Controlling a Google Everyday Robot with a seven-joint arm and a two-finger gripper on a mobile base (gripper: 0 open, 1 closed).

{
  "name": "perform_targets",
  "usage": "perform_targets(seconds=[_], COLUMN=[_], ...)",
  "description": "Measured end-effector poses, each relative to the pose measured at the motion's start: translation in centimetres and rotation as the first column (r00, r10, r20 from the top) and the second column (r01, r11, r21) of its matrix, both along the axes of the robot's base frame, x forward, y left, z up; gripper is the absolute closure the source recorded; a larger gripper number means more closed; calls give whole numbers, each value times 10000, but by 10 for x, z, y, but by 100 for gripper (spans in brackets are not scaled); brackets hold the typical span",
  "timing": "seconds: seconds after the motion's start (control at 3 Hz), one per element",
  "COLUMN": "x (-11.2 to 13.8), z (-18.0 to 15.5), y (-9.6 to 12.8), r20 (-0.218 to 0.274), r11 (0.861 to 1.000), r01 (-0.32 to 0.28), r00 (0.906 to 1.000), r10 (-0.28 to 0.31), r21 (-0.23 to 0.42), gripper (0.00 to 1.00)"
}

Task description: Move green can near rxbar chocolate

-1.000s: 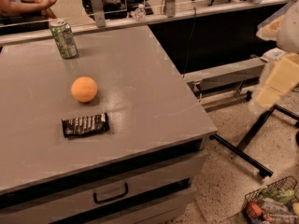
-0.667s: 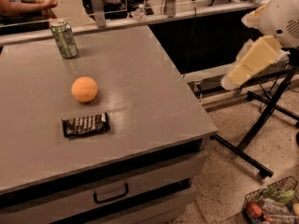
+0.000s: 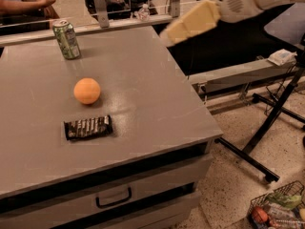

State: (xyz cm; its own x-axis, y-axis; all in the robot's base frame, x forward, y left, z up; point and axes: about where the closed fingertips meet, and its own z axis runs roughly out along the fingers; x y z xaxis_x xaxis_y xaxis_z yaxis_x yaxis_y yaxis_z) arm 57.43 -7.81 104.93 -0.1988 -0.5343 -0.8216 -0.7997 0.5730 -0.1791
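Observation:
The green can (image 3: 66, 39) stands upright at the far left of the grey table (image 3: 143, 94). The rxbar chocolate (image 3: 88, 127) lies flat nearer the table's front, dark wrapper with pale lettering. An orange ball (image 3: 87, 90) sits between the can and the bar. My gripper (image 3: 188, 24) is a pale blurred shape in the air over the table's far right edge, well to the right of the can and touching nothing.
The table has a drawer with a handle (image 3: 113, 198) on its front. A low metal shelf and black stand legs (image 3: 267, 128) are on the right. A wire basket (image 3: 279, 209) with items sits on the floor at bottom right. A person's arms (image 3: 24, 1) rest beyond the far edge.
The gripper and arm have swung from the right side of the view up and leftward, now reaching over the table's far right edge. The can, ball and bar have not moved.

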Motion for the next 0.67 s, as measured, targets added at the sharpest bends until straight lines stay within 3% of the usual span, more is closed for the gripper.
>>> perform_targets(seconds=[0.33, 0.67], x=[14, 13], z=[17, 17], y=[12, 11], r20=[443, 442], r11=[9978, 9982], r01=[357, 320], r00=[9983, 9984], r10=[-383, -343], r21=[565, 512], gripper=[0, 0])
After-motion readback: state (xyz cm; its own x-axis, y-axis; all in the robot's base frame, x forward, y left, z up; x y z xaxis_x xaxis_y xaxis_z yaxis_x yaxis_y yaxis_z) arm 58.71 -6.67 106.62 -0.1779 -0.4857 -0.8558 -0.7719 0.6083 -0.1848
